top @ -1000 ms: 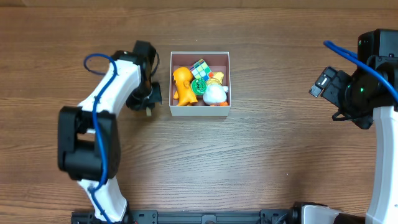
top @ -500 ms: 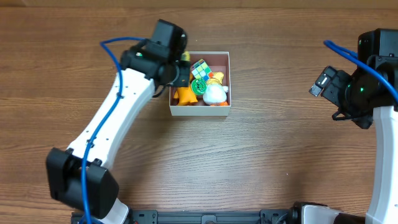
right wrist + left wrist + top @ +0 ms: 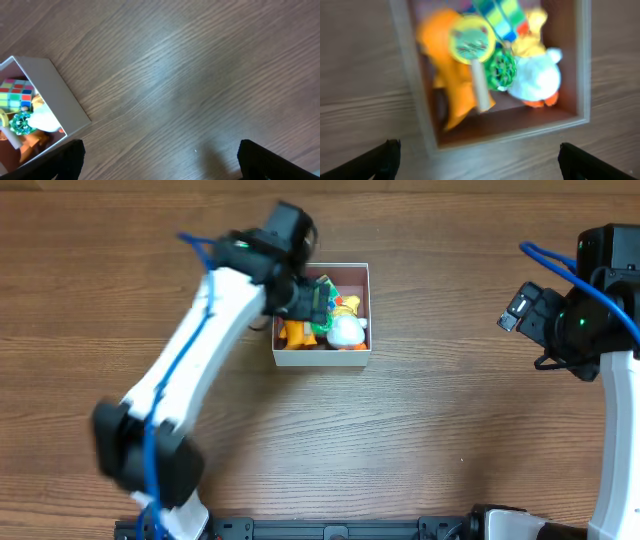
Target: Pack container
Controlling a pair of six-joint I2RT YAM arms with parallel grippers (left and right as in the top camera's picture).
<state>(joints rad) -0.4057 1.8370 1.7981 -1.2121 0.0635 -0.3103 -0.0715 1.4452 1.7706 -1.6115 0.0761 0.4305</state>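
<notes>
Left gripper (image 3: 480, 162): fingers spread wide, holding nothing. The container (image 3: 520, 134) sits on the counter (image 3: 360, 75) directly below and just ahead of it. Contents: orange toy (image 3: 455, 95), white duck (image 3: 537, 80), green ball (image 3: 501, 70), coloured cube (image 3: 502, 15), and a yellow disc on a stick (image 3: 471, 42) over the orange toy. The view is blurred.

Right gripper (image 3: 160, 160): fingers spread wide, empty, with the container well off to its left.

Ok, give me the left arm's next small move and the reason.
Probably raise the left gripper straight up, clear of the container. Its fingers stand wide apart with nothing between them, and the round-headed stick toy lies inside on the orange toy.
</notes>
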